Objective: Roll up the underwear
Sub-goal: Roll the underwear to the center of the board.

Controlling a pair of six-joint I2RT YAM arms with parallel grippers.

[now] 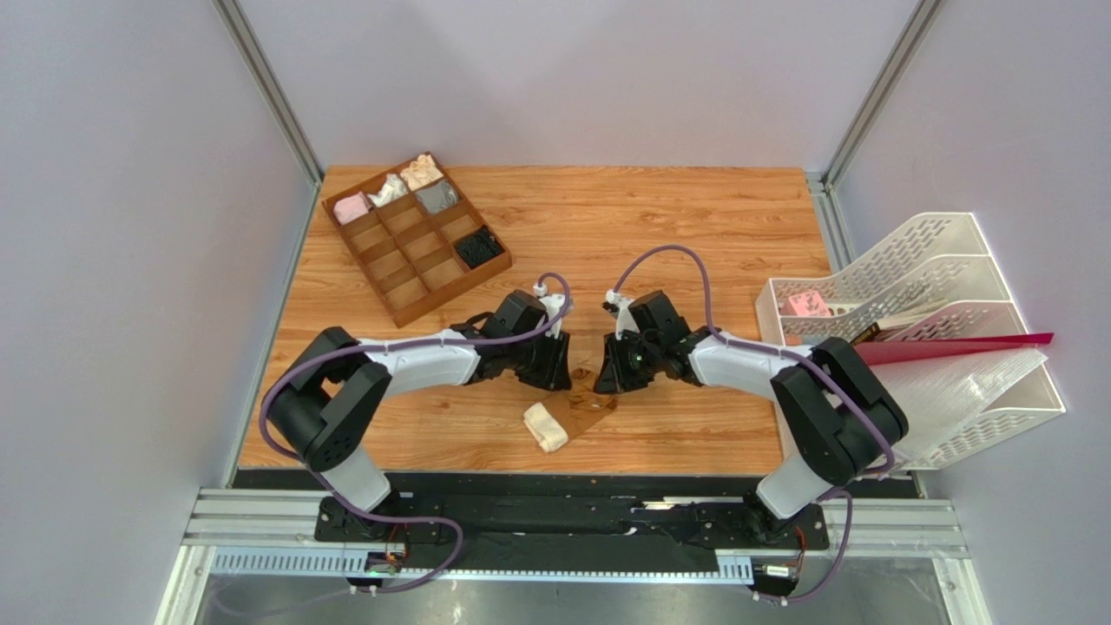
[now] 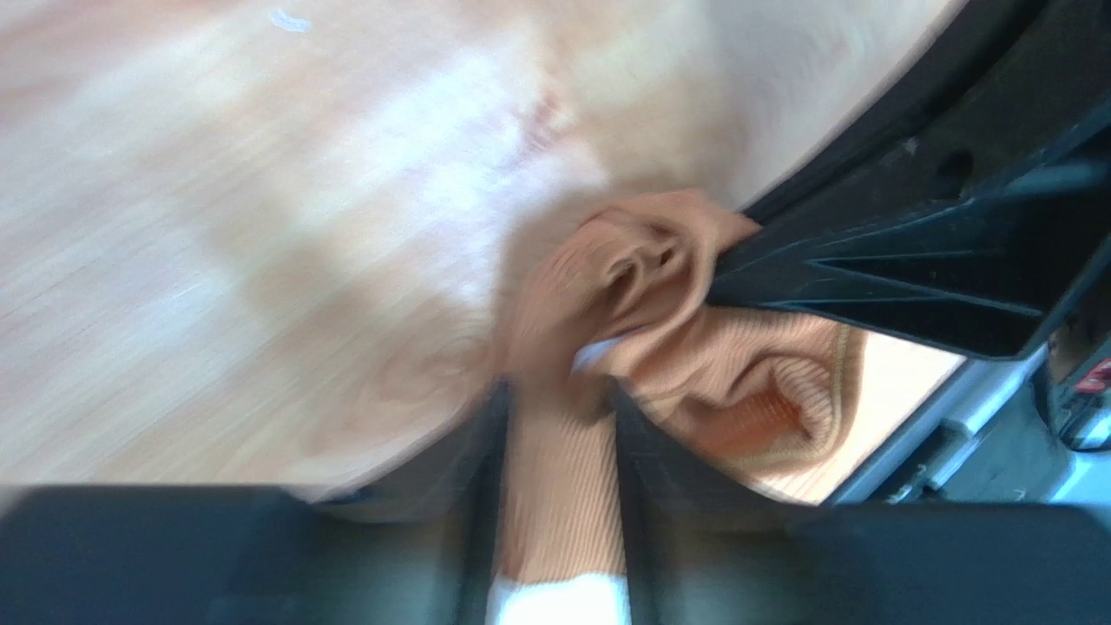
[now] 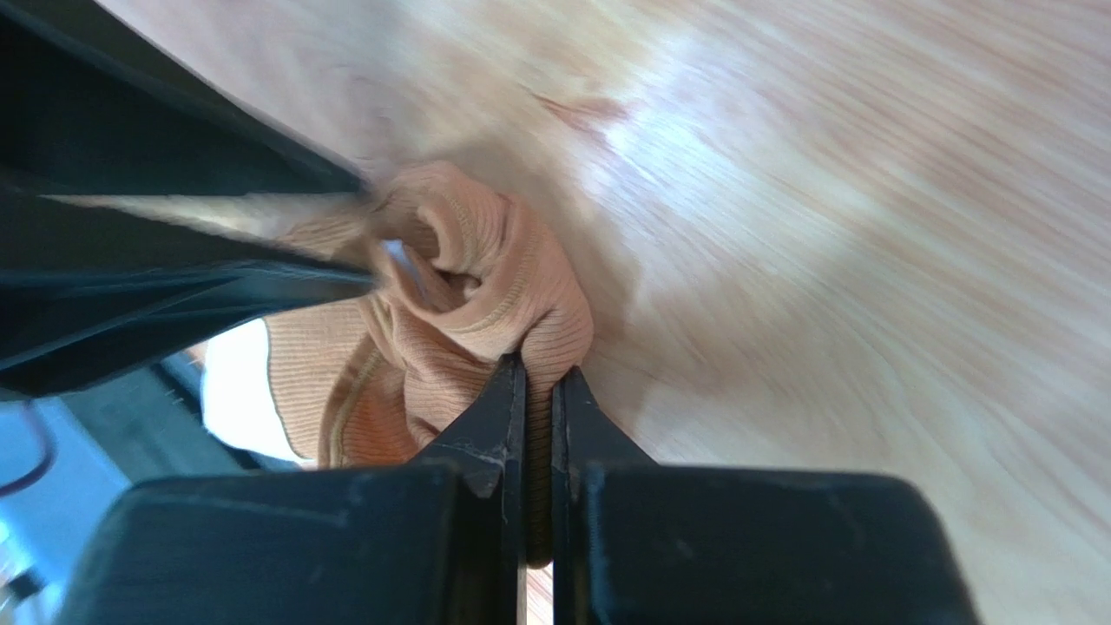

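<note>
The underwear [image 1: 587,406], ribbed brown fabric with a cream-white band [image 1: 545,427], lies bunched on the wooden table between both arms. My left gripper [image 1: 558,371] sits over it. In the left wrist view its fingers [image 2: 558,404] stand apart, with a strip of the underwear [image 2: 730,378] running loosely between them. My right gripper [image 1: 608,378] faces it from the right. In the right wrist view its jaws [image 3: 537,378] are shut on a fold of the underwear [image 3: 496,280]. The two grippers nearly touch.
A wooden compartment tray [image 1: 359,261] at the back left holds small pink, white, grey and black fabric bundles. A white file rack [image 1: 913,300] with a red folder [image 1: 965,349] stands along the right edge.
</note>
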